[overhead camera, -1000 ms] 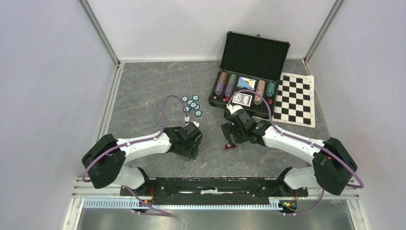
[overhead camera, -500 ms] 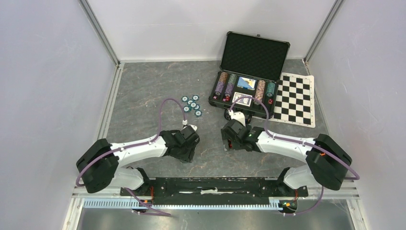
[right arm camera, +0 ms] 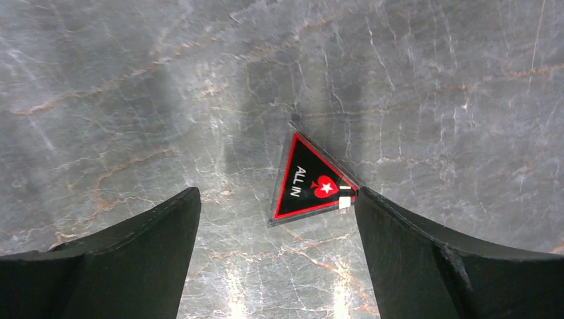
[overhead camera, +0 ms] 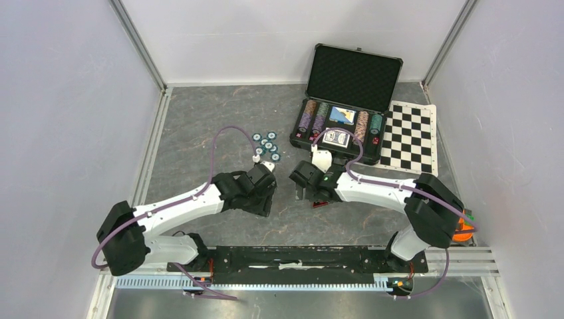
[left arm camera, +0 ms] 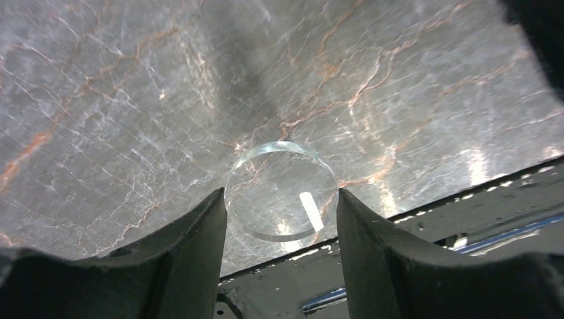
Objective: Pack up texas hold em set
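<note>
The open black poker case (overhead camera: 384, 68) stands at the back right, holding rows of chips and two card decks (overhead camera: 336, 137). Several loose teal chips (overhead camera: 267, 146) lie left of it. My left gripper (overhead camera: 261, 199) is partly closed, and in the left wrist view (left arm camera: 281, 199) its fingers hold a clear round disc (left arm camera: 282, 189) just above the table. My right gripper (overhead camera: 304, 189) is open and empty. In the right wrist view (right arm camera: 276, 194) a black-and-red triangular "ALL IN" button (right arm camera: 309, 183) lies flat, its corner against the right fingertip (right arm camera: 364, 199). It also shows in the top view (overhead camera: 320, 203).
A black-and-white checkerboard mat (overhead camera: 411, 136) lies right of the case. The black mounting rail (overhead camera: 299, 256) runs along the near edge, close behind the left gripper. White walls enclose the grey marble table (overhead camera: 199, 126).
My right gripper has swung left and slightly back, so the triangle now sits by its right finger. My left arm has risen, its gripper holding the disc.
</note>
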Controlling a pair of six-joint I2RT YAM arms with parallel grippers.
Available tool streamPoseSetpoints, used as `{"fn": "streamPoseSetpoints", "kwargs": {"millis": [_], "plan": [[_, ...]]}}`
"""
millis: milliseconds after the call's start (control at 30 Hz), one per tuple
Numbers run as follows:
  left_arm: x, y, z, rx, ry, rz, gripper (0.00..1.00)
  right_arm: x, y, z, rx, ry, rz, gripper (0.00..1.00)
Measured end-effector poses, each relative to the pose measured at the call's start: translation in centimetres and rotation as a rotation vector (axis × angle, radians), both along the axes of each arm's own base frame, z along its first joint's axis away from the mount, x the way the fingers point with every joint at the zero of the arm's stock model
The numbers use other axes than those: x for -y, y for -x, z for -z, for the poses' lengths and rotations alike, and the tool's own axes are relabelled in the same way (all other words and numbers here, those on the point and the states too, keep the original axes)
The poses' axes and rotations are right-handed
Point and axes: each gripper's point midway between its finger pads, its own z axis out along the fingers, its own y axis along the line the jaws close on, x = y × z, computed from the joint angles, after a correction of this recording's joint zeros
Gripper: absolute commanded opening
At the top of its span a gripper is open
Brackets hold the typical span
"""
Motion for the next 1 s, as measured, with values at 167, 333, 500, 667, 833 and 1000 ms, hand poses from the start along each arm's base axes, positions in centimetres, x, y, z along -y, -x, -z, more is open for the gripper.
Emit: {"fn": "streamPoseSetpoints", "kwargs": {"millis": [167, 333, 500, 667, 833, 1000], "plan": [[0.6, -1.1, -2.2, 0.047, 0.02, -0.011, 0.5, 1.0, 1.1, 1.2, -0.048, 0.021, 0.072, 0.92], [-0.1, -1.1, -2.3, 0.052, -0.007, -0.013, 0.5, 2.1, 2.0, 2.0, -0.082, 0.046, 0.104, 0.91], [-0.5, -1.2, -2.4, 0.054, -0.016, -0.02, 0.5, 2.3, 2.0, 2.3, -0.097, 0.044, 0.124, 0.88], [-0.6, -1.1, -2.4, 0.053, -0.018, -0.021, 0.5, 2.9, 2.2, 3.0, -0.126, 0.041, 0.145, 0.87], [-0.6, -1.2, -3.0, 0.067, 0.001, -0.022, 0.51, 3.0, 2.2, 3.5, -0.143, 0.025, 0.157, 0.86], [-0.6, -1.2, -3.2, 0.072, 0.009, -0.023, 0.5, 3.3, 2.2, 3.7, -0.154, 0.025, 0.157, 0.83]]}}
